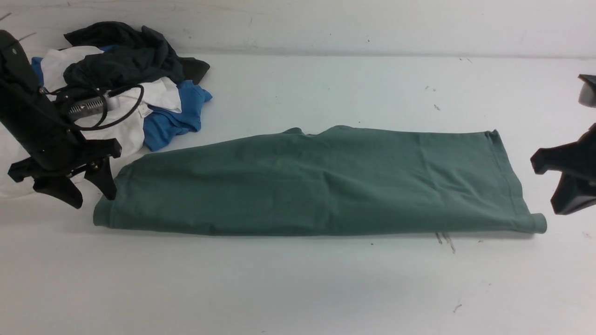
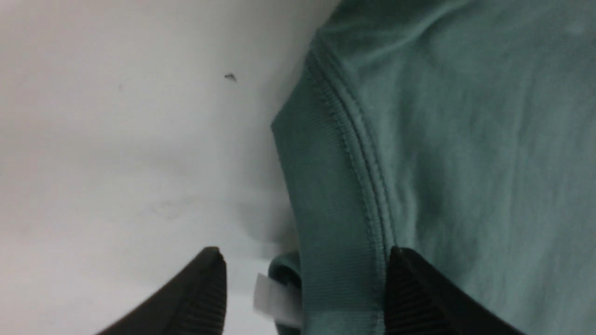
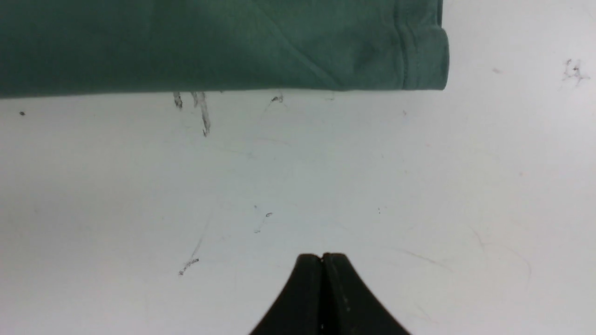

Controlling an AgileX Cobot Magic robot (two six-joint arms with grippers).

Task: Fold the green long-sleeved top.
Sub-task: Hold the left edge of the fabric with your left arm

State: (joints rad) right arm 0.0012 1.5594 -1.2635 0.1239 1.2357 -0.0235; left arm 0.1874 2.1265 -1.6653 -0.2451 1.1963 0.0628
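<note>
The green long-sleeved top (image 1: 321,186) lies on the white table, folded into a long strip running left to right. Its hem end (image 1: 517,186) is on the right and its ribbed neck end on the left. My left gripper (image 1: 93,200) is open at the neck end. In the left wrist view the ribbed collar (image 2: 326,186) and the white label (image 2: 274,298) lie between its spread fingers (image 2: 409,293). My right gripper (image 3: 322,260) is shut and empty over bare table, near the hem corner (image 3: 423,56). It shows at the right edge of the front view (image 1: 549,186).
A pile of other clothes sits at the back left behind my left arm: a dark charcoal garment (image 1: 125,56), a blue one (image 1: 177,116) and a white one (image 1: 125,125). The table's back edge meets a wall (image 1: 326,28). Scuff marks (image 1: 444,239) dot the table.
</note>
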